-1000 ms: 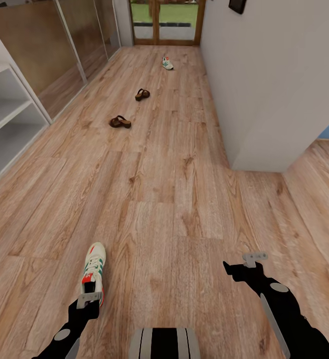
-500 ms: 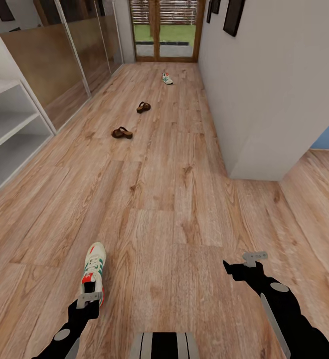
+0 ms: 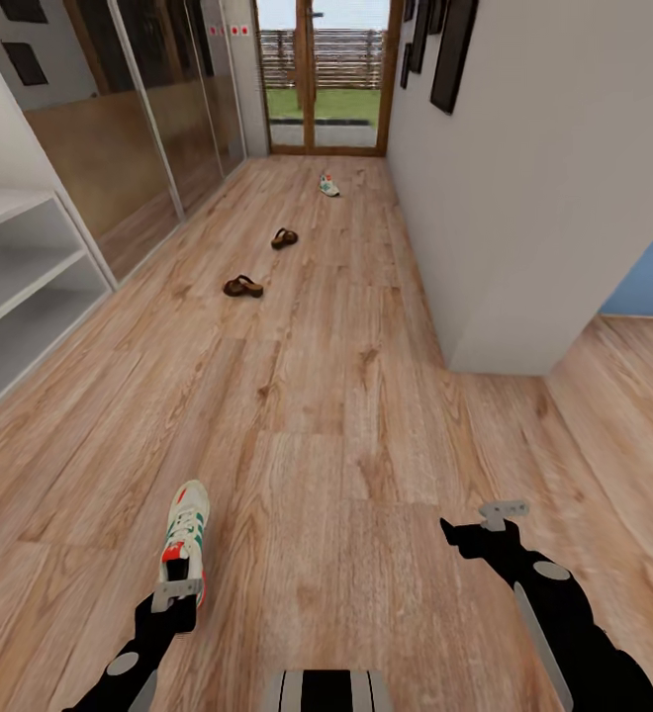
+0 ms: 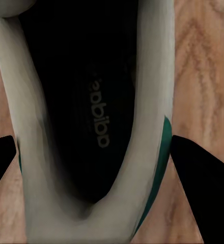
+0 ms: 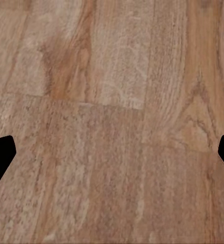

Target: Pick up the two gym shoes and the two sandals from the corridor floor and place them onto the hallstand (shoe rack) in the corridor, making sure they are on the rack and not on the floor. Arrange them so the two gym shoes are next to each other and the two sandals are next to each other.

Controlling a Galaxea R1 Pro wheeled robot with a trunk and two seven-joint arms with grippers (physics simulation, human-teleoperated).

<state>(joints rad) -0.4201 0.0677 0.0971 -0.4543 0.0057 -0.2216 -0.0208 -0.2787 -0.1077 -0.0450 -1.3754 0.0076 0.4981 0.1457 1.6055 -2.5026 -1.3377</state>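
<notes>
Down the corridor floor [image 3: 346, 415] the view has tipped up, so nothing moved; the left gripper [image 3: 176, 593] holds one gym shoe [image 3: 186, 529], right gripper [image 3: 503, 514] open, empty.

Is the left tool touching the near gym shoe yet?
Yes. In the left wrist view the fingers flank the shoe's heel, one against each side. In the head view the left tool overlaps the heel.

1. Shoe [image 3: 187, 529]: cream-white, green stripes, red-orange tongue tab; dark lining.
2. Sandals [image 3: 242, 287]: dark brown.
3. Floor [image 3: 346, 415]: light brown wood grain.
4. Rack [image 3: 20, 287]: pale grey.
</notes>
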